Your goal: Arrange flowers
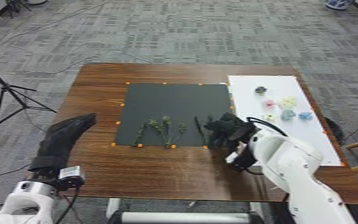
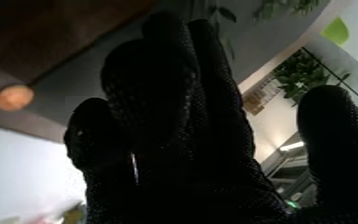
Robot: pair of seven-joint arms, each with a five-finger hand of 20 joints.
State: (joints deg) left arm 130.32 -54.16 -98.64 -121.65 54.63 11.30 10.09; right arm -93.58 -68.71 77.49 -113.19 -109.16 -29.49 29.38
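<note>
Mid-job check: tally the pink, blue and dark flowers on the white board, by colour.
Pink flower: 1
Blue flowers: 2
Dark flower: 1
Total of these colours on the white board: 4

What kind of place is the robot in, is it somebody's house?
Probably not a house; it looks more like an office or a robot lab. The floor has grey patterned carpet, a black tripod stands beside the table, and loose cables run across the floor.
</note>
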